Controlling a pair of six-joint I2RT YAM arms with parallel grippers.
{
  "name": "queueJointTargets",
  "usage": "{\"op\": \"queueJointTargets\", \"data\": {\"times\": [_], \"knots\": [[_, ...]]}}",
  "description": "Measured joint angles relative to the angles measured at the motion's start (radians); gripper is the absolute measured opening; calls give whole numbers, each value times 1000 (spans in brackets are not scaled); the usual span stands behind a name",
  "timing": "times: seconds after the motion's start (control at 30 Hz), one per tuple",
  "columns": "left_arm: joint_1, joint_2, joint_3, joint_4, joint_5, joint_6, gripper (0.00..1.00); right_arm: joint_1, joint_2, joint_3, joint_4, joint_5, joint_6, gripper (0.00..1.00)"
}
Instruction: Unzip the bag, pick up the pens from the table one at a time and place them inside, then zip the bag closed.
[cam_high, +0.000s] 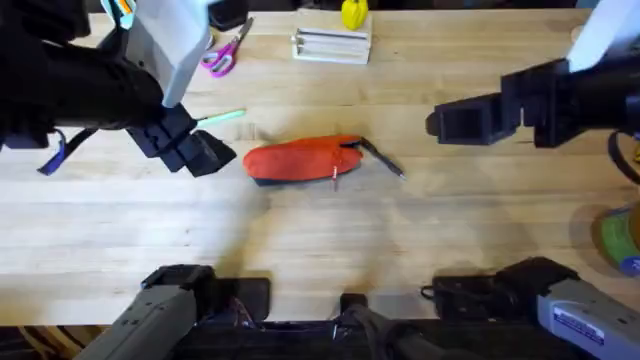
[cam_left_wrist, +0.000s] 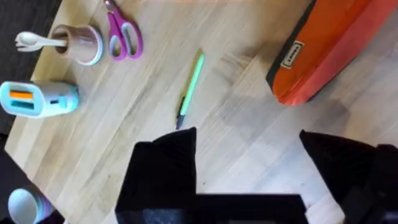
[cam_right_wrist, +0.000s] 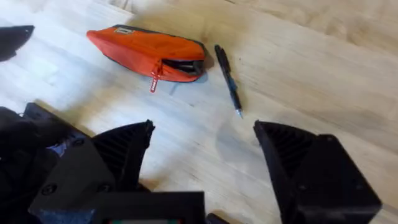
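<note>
Progress check: bag (cam_high: 300, 160) sits mid-surface and looks only partly unzipped. The right wrist view shows a gap open at the end nearest the black pen, red pull tab (cam_right_wrist: 154, 81) hanging out over the side, the rest of the zipper apparently closed. Both pens are out on the surface (cam_high: 300, 250), so nothing is loaded yet. Left to do, by my read: finish opening, two pen picks, zip shut. Bag's long axis runs left-right across the overhead view, open end toward the robot's right, closed end toward the left arm. Green pen (cam_high: 222, 117) lies just beyond the bag's left end, near the left gripper (cam_high: 185, 145), roughly parallel to the bag with a slight tilt. Black pen (cam_high: 382, 159) is just beside the bag's open end, angled diagonally away from it, tip pointing toward the near-right. Left gripper fingers (cam_left_wrist: 165, 165) spread wide, holding nothing. Right gripper (cam_high: 450, 124) hovers well apart to the right, fingers (cam_right_wrist: 121, 149) also wide open and empty.
</note>
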Motion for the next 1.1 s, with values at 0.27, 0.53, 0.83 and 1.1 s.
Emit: {"op": "queueJointTargets", "data": {"times": [0.27, 0.53, 0.83, 1.1], "knots": [[78, 100, 0, -129, 192, 329, 993, 33, 25, 0, 32, -15, 64, 994], [239, 279, 0, -217, 419, 652, 993, 150, 26, -57, 143, -5, 157, 994], [253, 483, 0, -256, 545, 856, 993, 250, 65, -82, 177, 70, 230, 994], [253, 639, 0, -225, 605, 904, 993, 250, 65, -82, 191, 81, 239, 994]]}}
